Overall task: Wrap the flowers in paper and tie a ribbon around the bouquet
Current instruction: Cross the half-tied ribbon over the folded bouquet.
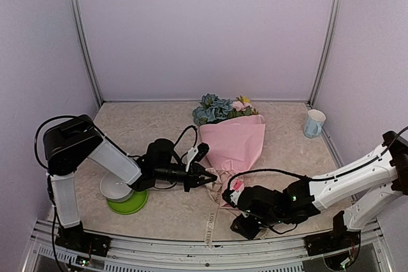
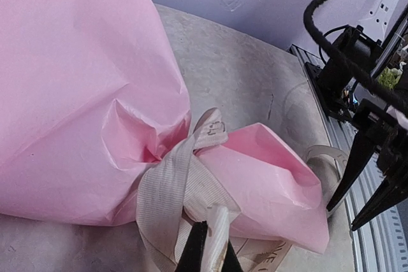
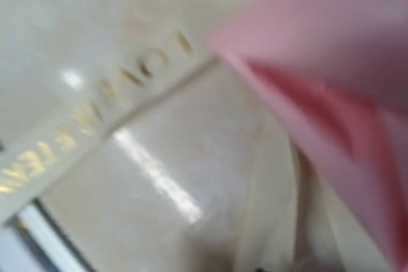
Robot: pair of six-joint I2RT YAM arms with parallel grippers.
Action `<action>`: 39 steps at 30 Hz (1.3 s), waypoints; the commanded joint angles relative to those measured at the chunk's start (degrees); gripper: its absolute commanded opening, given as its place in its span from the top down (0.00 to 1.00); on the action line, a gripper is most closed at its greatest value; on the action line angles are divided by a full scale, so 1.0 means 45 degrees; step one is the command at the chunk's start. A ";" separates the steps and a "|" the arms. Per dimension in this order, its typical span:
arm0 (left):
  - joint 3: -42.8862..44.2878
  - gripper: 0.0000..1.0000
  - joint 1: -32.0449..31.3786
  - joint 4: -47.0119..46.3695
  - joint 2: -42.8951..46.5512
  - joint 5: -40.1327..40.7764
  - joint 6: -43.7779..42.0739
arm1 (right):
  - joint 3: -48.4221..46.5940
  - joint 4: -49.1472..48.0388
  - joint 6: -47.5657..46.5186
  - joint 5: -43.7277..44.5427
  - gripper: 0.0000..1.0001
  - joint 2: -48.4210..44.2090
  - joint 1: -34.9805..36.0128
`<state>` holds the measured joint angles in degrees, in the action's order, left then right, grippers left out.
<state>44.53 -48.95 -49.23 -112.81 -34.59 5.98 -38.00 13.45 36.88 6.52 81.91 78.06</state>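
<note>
Here the left gripper point(image 2: 208, 250) pinches the ribbon point(image 2: 169, 189), with the bouquet point(image 2: 83, 113) just ahead; the right gripper point(image 2: 340, 220) is part-open and empty beside the bouquet's tip.

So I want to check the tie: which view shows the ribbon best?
Left wrist: the ribbon wraps the paper's pinched neck, close and sharp. Top external shows its loose tail but the wrapped neck only small and partly hidden; right wrist, a blurred lettered strip.

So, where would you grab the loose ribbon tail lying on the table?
Midway along the ribbon tail, from above, fingers across its narrow width: it lies flat toward the near edge, clear of the bouquet and the left gripper.
</note>
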 commanded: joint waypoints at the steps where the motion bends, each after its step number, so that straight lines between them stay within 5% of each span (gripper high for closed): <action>1: -0.0034 1.00 -0.0060 -0.0050 0.0449 -0.0206 -0.0141 | -0.0462 0.0967 0.0803 0.1258 0.62 0.0561 0.0433; 8: -0.0057 1.00 -0.0043 0.0017 0.0519 -0.0178 -0.0214 | 0.0114 -0.0362 0.0681 0.0732 0.77 0.1243 0.0446; 14: -0.0062 1.00 -0.0060 0.0003 0.0539 -0.0262 -0.0161 | 0.0182 -0.0459 0.0716 0.0486 1.00 0.1375 0.0446; 27: 0.0035 1.00 -0.0060 0.0038 0.0538 -0.0251 -0.0157 | 0.0276 -0.2684 -0.1054 -0.1235 1.00 -0.1027 0.0404; 33: 0.0123 1.00 -0.0060 -0.0066 0.0480 -0.0194 0.0006 | 0.0757 -0.3566 -0.0437 -0.1807 1.00 -0.2134 -0.1757; 39: 0.0229 1.00 -0.0069 0.0195 0.0481 -0.0257 -0.0048 | 0.1312 -0.2668 -0.0458 -0.1665 0.96 -0.2434 -0.1937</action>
<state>44.51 -48.97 -48.75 -111.92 -35.00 5.98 -33.93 -1.17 34.39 0.03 70.91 69.10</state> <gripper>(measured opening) 0.008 0.006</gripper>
